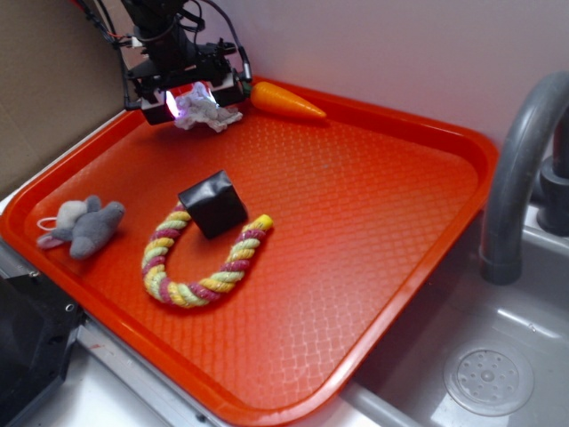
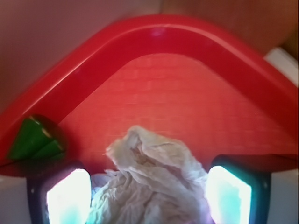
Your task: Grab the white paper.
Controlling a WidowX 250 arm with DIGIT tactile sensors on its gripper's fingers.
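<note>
The gripper [image 1: 197, 100] is down at the far corner of the orange tray [image 1: 373, 267], and the white paper [image 1: 204, 111] sits right between its fingers [image 1: 171, 103]. From the wrist view the crumpled wad [image 2: 149, 182] fills the gap, with one glowing pad [image 2: 69, 198] on one side and the other pad [image 2: 227, 196] on the opposite side. The paper looks wedged against both, wrinkled and bunched up, so the jaws look closed on it, though the contact itself is blurred at the edges. Whether the paper rests on the tray floor or is lifted clear of it, I cannot tell from here. Just beside the gripper, along the tray's back rim, lies the toy carrot [image 1: 286, 100], its green end [image 2: 32, 140] showing at the corner of the wrist view. Nearer the middle of the tray a black block [image 1: 213, 203] sits in the curve of a striped rope toy [image 1: 200, 262], touching it. Over by the tray's left edge lies a grey and white plush mouse [image 1: 84, 225], well apart from the paper. Off to the right, past the tray, a grey faucet [image 1: 516, 178] arches over the sink [image 1: 489, 378].
</note>
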